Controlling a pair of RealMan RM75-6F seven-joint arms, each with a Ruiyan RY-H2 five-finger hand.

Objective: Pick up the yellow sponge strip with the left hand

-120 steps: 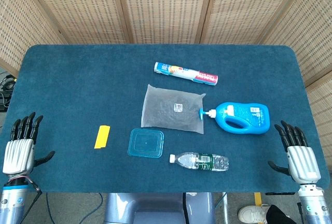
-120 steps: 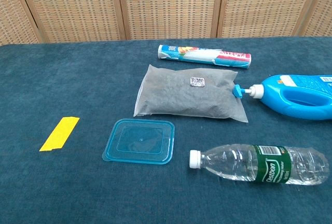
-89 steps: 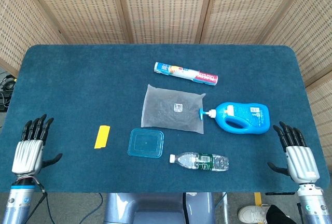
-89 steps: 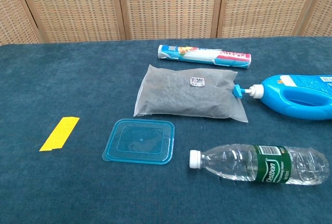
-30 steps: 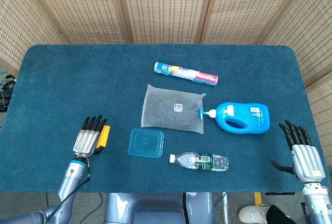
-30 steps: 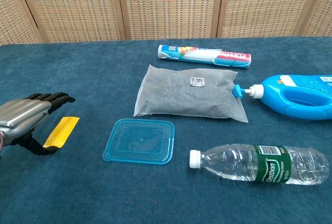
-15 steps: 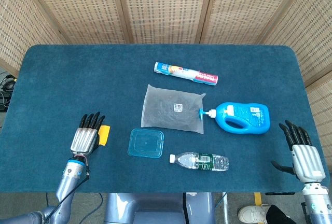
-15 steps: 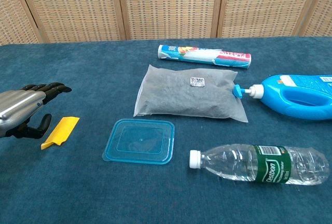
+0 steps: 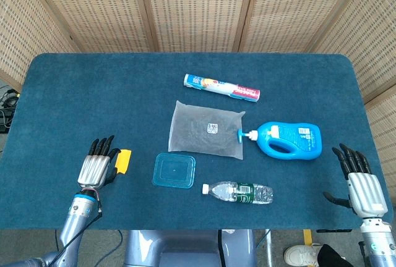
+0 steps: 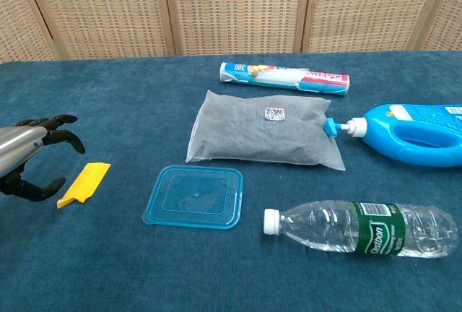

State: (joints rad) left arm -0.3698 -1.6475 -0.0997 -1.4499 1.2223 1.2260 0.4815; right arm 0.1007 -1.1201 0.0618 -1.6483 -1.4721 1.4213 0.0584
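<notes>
The yellow sponge strip (image 9: 122, 161) (image 10: 84, 183) lies flat on the blue table cloth at the front left. My left hand (image 9: 97, 165) (image 10: 29, 157) hovers just to its left, fingers spread and curved, with nothing in them. Its thumb reaches toward the strip's near left end in the chest view; I cannot tell whether it touches. My right hand (image 9: 362, 183) is held open above the table's front right edge, far from the strip, and shows only in the head view.
A blue plastic lid (image 9: 174, 170) (image 10: 193, 196) lies right of the strip. Right of the lid is a water bottle (image 9: 238, 193); beyond them are a grey pouch (image 9: 207, 130), a blue detergent bottle (image 9: 288, 140) and a wrapped roll (image 9: 221, 88).
My left hand came in from the front left edge, was beside the strip a second ago, then slid back left a little. The right hand has hardly moved.
</notes>
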